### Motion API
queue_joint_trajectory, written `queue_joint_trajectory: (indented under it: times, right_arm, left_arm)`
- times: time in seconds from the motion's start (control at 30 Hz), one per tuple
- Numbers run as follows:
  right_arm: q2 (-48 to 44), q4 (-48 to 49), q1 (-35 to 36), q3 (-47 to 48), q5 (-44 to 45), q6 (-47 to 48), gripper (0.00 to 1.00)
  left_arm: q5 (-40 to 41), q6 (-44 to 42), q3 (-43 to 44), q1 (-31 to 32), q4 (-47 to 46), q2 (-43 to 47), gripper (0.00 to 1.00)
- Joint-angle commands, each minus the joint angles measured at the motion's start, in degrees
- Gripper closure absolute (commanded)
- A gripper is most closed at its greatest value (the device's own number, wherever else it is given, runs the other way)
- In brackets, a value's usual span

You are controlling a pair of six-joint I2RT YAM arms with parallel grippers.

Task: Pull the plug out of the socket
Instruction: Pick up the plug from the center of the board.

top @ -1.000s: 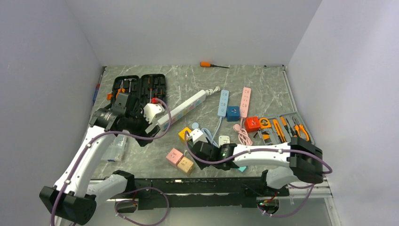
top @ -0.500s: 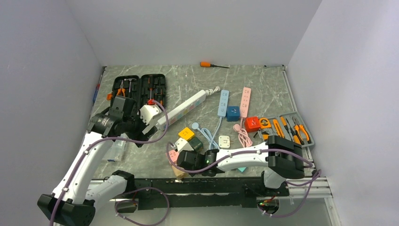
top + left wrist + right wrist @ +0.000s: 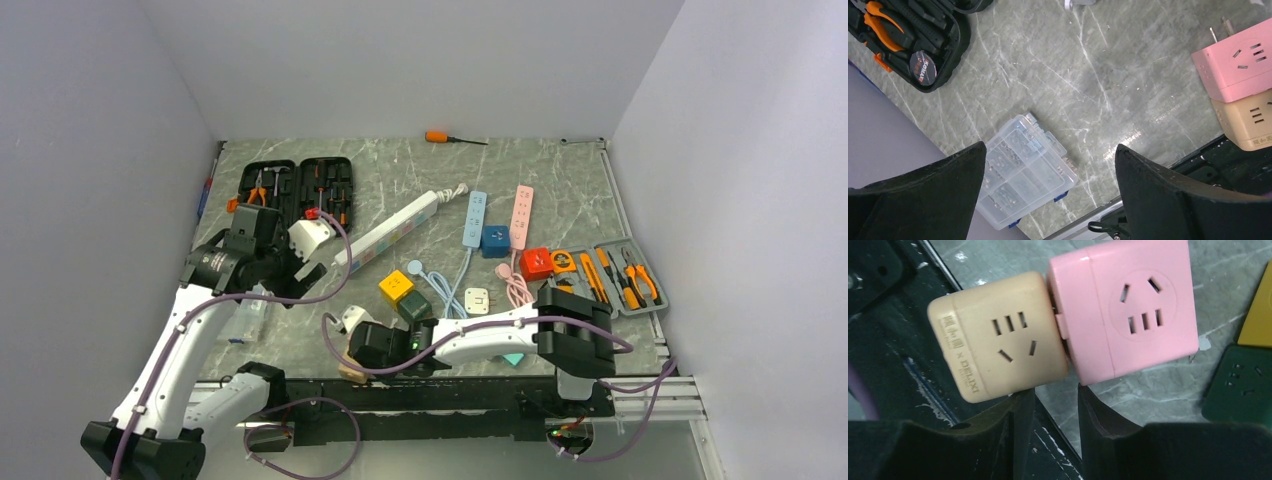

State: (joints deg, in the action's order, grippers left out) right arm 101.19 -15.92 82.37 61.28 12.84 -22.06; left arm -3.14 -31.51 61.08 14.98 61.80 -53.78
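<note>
A tan cube adapter (image 3: 998, 342) is plugged sideways into a pink cube socket (image 3: 1128, 305); both lie at the table's near edge, the tan one overhanging the black rail. The left wrist view also shows the pink cube (image 3: 1243, 65) and the tan cube (image 3: 1248, 120). My right gripper (image 3: 1055, 391) sits just below their joint. Its jaws are narrow with a gap between them, and only table shows in the gap. From above, the right gripper (image 3: 358, 345) hides most of both cubes. My left gripper (image 3: 1050, 147) hangs wide open over the table, holding nothing.
A clear plastic box (image 3: 1023, 170) lies below the left gripper. A yellow cube (image 3: 396, 284) and a dark green cube (image 3: 414, 303) sit beside the right arm. A white power strip (image 3: 392, 228), an open black tool case (image 3: 300, 185) and a grey tool tray (image 3: 610, 275) lie farther back.
My right arm swung left and toward the near edge, with its jaws narrowing. The two joined cubes shifted toward the front rail. The left arm drew back slightly, still open.
</note>
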Motion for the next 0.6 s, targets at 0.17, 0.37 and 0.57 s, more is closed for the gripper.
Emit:
queue_joint_trajectory:
  times: [0.17,0.37,0.57]
  right_arm:
    - [-10.4,-0.8,-3.4,5.9,-2.1,8.3,0.41]
    - [-7.3,1.6,-9.7,8.6,-3.4,11.8,0.27]
    - [2.5,4.2,-12.1,14.7,-4.9,12.6,0.27]
  left_arm:
    - [-0.8,-1.2,0.6,-1.6,-1.7,-0.1,0.01]
    - [-6.2,-0.6,2.7,-5.9,-0.4,-0.9,0.01]
    - [-7.5,-1.0,2.4,-7.7,0.6,-0.2,0.01]
